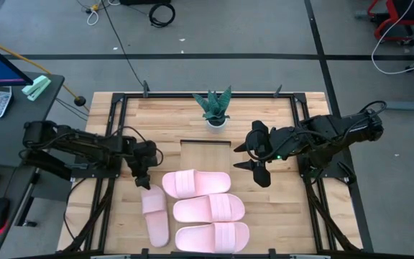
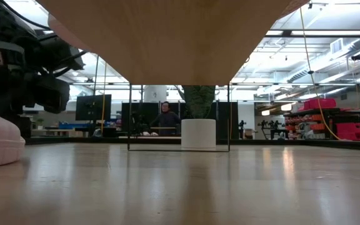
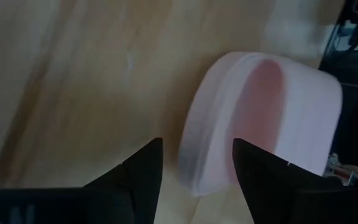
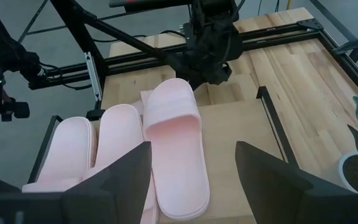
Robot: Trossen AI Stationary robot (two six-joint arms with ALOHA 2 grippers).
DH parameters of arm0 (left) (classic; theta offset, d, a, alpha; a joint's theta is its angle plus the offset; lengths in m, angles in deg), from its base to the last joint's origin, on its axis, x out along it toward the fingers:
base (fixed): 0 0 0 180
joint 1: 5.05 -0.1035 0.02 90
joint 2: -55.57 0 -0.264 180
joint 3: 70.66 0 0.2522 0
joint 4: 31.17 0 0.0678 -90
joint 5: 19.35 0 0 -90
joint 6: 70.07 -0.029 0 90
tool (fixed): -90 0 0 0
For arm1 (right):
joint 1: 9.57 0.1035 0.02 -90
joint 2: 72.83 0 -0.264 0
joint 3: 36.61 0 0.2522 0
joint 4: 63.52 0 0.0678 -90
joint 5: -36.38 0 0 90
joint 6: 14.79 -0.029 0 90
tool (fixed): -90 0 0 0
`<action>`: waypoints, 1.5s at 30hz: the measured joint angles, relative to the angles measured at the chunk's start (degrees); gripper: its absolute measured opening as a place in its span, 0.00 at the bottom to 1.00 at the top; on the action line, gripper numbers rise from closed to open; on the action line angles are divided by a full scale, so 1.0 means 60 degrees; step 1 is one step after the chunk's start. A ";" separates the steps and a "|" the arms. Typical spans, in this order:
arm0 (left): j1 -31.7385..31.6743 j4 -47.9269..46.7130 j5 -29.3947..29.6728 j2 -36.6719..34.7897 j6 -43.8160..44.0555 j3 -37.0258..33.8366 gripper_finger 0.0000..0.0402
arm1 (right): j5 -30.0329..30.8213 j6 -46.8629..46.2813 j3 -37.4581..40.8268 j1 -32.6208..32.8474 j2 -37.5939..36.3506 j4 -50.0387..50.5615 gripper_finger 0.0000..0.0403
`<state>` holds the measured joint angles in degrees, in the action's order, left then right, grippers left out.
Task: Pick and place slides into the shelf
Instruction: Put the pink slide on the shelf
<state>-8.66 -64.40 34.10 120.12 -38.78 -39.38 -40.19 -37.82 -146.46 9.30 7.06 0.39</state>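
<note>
overhead, left end effector (image 1: 144, 181) open above slide (image 1: 155, 218), right end effector (image 1: 259, 156) wide, person (image 2: 165, 119) only low view

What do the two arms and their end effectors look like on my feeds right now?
Both arms are matte black, built of chunky jointed segments with black cables looped along them. The right arm shows a small green light near its wrist. The left end effector and right end effector each carry two flat, dark, angular fingers. No lettering or markings are readable.
</note>
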 joint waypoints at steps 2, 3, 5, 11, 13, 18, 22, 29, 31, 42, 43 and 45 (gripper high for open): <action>0.0168 0.0309 0.0024 0.0000 0.0247 0.0000 0.51 | 0.0000 0.0000 0.0000 0.0000 0.0000 0.0000 0.59; 0.0263 0.0475 0.0026 0.0000 0.0426 0.0000 0.51 | 0.0000 0.0000 0.0000 0.0000 0.0000 -0.0003 0.59; 0.0444 0.0800 0.0052 0.0000 0.0708 0.0000 0.52 | 0.0000 0.0000 0.0000 0.0000 0.0000 -0.0002 0.59; 0.0970 0.1453 0.0060 0.0000 0.1373 -0.0004 0.50 | 0.0000 0.0000 0.0000 0.0000 0.0000 0.0000 0.59; 0.1139 0.1506 0.0063 -0.0004 0.1529 -0.0004 0.48 | 0.0004 0.0000 0.0000 0.0000 0.0000 0.0000 0.59; 0.1548 0.1642 0.0088 0.0000 0.1937 -0.0004 0.45 | 0.0004 0.0004 0.0000 0.0000 0.0000 -0.0003 0.59; 0.1872 0.2160 0.0145 0.0000 0.2282 -0.0004 0.43 | 0.0004 0.0004 0.0000 0.0000 0.0000 -0.0004 0.59; 0.2398 0.2539 0.1036 0.0004 0.2426 -0.0004 0.28 | 0.0008 0.0016 0.0000 0.0002 0.0000 0.0000 0.59; 0.2476 0.2561 0.1104 0.0151 0.2427 -0.0004 0.18 | 0.0047 0.0044 0.0000 0.0000 0.0000 0.0000 0.59; 0.2665 0.2693 0.0925 0.0767 0.2708 0.0025 0.03 | 0.0186 0.0046 0.0002 0.0002 0.0000 0.0025 0.57; 0.2623 0.2682 0.0709 0.0701 0.2708 0.0044 0.03 | 0.0182 0.0046 0.0002 0.0004 0.0000 0.0031 0.57; 0.2515 0.2708 0.0330 0.0657 0.2695 0.0197 0.03 | 0.0186 0.0045 0.0004 0.0003 0.0000 0.0071 0.56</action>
<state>6.43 -48.15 36.08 124.06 -22.61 -38.20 -39.07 -37.55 -146.44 9.31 7.06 0.82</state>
